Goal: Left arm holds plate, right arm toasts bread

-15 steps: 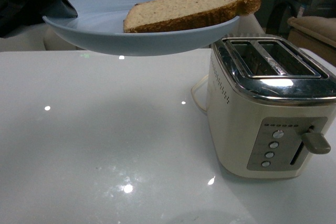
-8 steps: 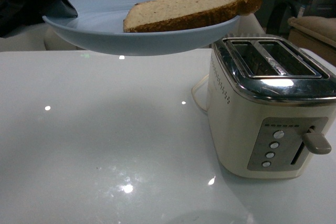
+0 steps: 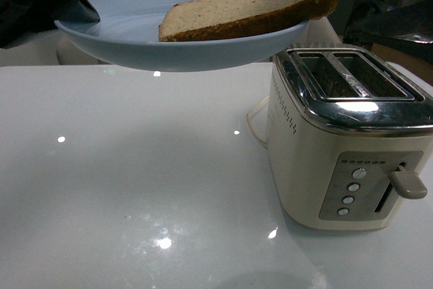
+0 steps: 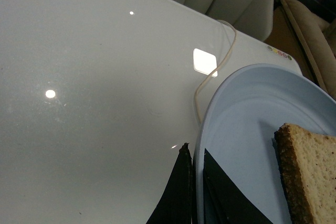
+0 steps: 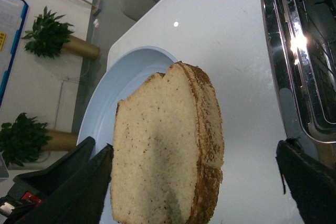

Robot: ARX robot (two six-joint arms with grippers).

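The pale-blue plate [image 3: 135,42] is held in the air, level, above the white table and left of the toaster. My left gripper [image 3: 76,6] is shut on its left rim; in the left wrist view its jaws [image 4: 195,151] pinch the plate's edge [image 4: 247,114]. The slice of brown bread [image 3: 250,10] lies on the plate, its crust end over the right rim. In the right wrist view my right gripper [image 5: 194,148] is open, one finger [image 5: 86,182] on each side of the bread [image 5: 168,145], apart from it. The bread also shows in the left wrist view [image 4: 310,171].
A cream and chrome two-slot toaster [image 3: 338,140] stands on the table at the right, slots empty, lever [image 3: 407,184] up; it also shows in the right wrist view [image 5: 294,51]. Its cable [image 4: 210,77] runs behind. A dark blurred shape [image 3: 396,25] hangs behind the toaster.
A dark blurred shape has come into the front view at the upper right, behind the toaster. The plate, the bread and the left gripper have not moved.
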